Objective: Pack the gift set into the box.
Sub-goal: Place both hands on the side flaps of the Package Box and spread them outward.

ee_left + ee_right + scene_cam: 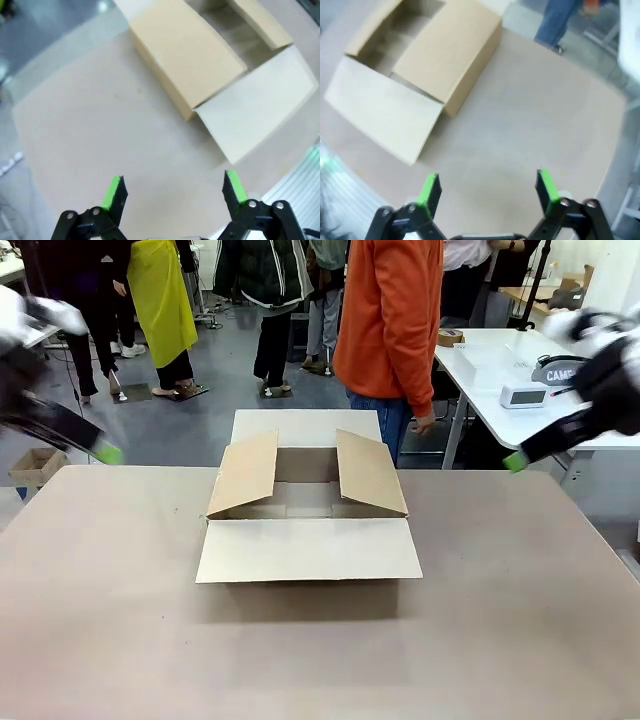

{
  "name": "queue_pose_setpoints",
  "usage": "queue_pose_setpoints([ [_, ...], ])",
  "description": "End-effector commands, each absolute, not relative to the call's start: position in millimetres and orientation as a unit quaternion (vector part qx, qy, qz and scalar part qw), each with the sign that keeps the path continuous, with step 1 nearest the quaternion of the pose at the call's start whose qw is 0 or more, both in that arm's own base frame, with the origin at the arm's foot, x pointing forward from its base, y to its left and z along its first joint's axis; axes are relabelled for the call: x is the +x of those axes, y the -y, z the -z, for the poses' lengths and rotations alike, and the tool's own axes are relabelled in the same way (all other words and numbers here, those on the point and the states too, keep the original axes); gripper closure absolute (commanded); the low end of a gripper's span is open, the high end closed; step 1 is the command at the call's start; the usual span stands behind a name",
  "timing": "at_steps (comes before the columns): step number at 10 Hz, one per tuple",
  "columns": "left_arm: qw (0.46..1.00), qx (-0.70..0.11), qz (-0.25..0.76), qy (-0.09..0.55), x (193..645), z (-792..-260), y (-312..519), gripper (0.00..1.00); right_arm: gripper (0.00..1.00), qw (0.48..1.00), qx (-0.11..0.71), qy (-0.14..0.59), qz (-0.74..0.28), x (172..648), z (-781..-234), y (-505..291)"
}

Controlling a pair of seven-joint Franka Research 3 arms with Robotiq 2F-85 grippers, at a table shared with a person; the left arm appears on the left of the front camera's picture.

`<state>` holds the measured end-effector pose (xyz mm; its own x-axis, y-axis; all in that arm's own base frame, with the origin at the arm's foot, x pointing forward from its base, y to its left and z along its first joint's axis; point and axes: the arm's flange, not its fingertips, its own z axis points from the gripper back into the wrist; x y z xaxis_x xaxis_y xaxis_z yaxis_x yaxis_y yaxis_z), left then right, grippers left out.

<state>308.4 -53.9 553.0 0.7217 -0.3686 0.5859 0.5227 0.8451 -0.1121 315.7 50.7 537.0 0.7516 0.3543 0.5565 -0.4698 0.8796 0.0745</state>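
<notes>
Four flaps open on the box [308, 550], bare floor showing; left gripper [174, 182] and right gripper [487, 182] spread wide.

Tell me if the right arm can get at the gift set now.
No: no gift set is seen within the right arm's reach.

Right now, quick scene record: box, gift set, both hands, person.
box: mid table, all four flaps open, no items seen inside
gift set: not seen on the work table, not packed yet
left hand: open, empty, above the table left of the box
right hand: open, empty, right of the box
person: orange top, standing behind the box
</notes>
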Motion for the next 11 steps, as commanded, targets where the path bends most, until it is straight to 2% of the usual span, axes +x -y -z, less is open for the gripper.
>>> queue_pose_setpoints([
  [1,0.89,-0.283,0.174,0.31,251,-515,-47,0.0,0.0,0.926,0.268,0.256,-0.079,296,-534,34],
  [2,0.874,-0.349,0.109,0.32,261,-500,-112,0.0,0.0,0.9,0.359,0.249,0.004,294,-523,87],
  [3,0.857,-0.394,0.047,0.33,270,-476,-159,0.0,0.0,0.878,0.409,0.244,0.05,292,-504,129],
  [6,0.795,-0.531,-0.046,0.29,302,-386,-239,0.0,0.0,0.709,0.639,0.231,0.187,297,-414,233],
  [7,0.797,-0.523,-0.068,0.295,310,-373,-243,0.0,0.0,0.734,0.593,0.212,0.254,303,-395,236],
  [8,0.825,-0.475,-0.053,0.303,257,-398,-238,0.0,0.0,0.828,0.498,0.236,0.105,263,-431,216],
  [11,0.825,-0.475,-0.053,0.303,257,-398,-238,0.0,0.0,0.828,0.498,0.236,0.105,263,-431,216],
])
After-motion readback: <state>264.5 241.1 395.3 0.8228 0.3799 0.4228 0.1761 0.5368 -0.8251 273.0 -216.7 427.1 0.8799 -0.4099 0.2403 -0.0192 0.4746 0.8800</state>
